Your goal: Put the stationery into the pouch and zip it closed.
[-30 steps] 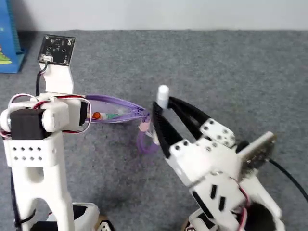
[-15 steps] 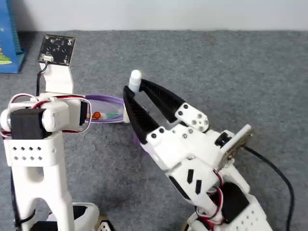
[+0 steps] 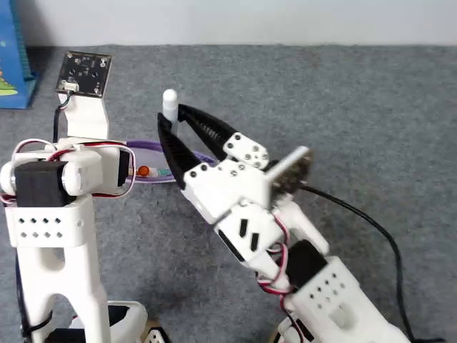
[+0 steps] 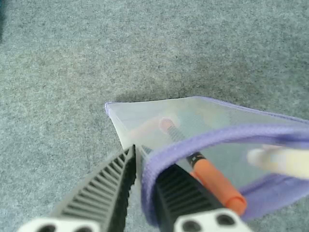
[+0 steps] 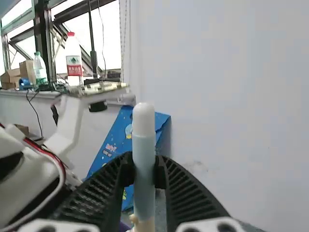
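1. Right gripper point(image 3: 171, 132) is clenched on a white-capped pen point(image 3: 170, 100), upright above the pouch point(image 3: 153, 148); it is not yet in.
2. Left gripper point(image 4: 136, 153) pinches the pouch's purple rim, holding it open.
3. An orange-capped pen point(image 4: 215, 181) lies inside; zipping remains.

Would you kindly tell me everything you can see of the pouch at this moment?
The pouch is a flat, see-through plastic bag with a purple fabric band running along its mouth. It is unzipped and the mouth gapes open. It rests on the grey table, and the left gripper pinches its rim near one corner. An orange-capped pen lies inside, and a pale stick is held over the mouth by the right gripper.
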Controlling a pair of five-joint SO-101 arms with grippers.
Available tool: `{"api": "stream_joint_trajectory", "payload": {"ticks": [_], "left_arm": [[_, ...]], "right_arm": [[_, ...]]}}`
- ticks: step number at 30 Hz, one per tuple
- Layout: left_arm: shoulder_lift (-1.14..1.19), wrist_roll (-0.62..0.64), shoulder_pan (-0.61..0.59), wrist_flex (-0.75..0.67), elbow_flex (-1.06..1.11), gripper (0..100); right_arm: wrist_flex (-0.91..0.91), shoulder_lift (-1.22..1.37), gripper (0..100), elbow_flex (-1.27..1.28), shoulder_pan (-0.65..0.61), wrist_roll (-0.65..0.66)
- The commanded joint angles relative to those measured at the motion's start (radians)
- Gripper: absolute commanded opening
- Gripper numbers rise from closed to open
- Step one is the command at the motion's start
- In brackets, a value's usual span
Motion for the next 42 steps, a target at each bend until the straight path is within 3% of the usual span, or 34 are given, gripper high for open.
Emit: {"api": "stream_joint_trajectory", "payload": {"ticks": [1,5,8,14,19,23,27,35,42], "left_arm": [[0.006,0.011,0.006,0.017,-0.015,1],[0.006,0.011,0.005,0.017,-0.015,1],[0.006,0.011,0.005,0.017,-0.015,1],[0.006,0.011,0.005,0.017,-0.013,1],[0.006,0.011,0.005,0.017,-0.013,1],[0.006,0.011,0.003,0.017,-0.013,1],[0.006,0.011,-0.018,0.017,-0.013,1],[0.006,0.011,-0.026,0.017,-0.013,1],[0.006,0.011,-0.023,0.017,0.012,1]], "right_arm": [[-0.127,0.022,0.7,0.034,0.038,0.003],[-0.203,0.042,0.9,0.126,0.042,0.066],[-0.153,0.035,3.0,0.149,0.042,0.064],[0.025,-0.07,25.6,0.135,0.019,0.064],[0.211,-0.186,20.1,0.087,-0.022,0.023],[0.297,-0.225,10.1,0.086,-0.042,-0.066],[0.335,-0.225,0.5,0.103,-0.022,-0.071],[0.49,-0.234,20.7,0.103,0.073,-0.072],[0.61,-0.232,22.3,0.103,0.096,-0.072]]}}
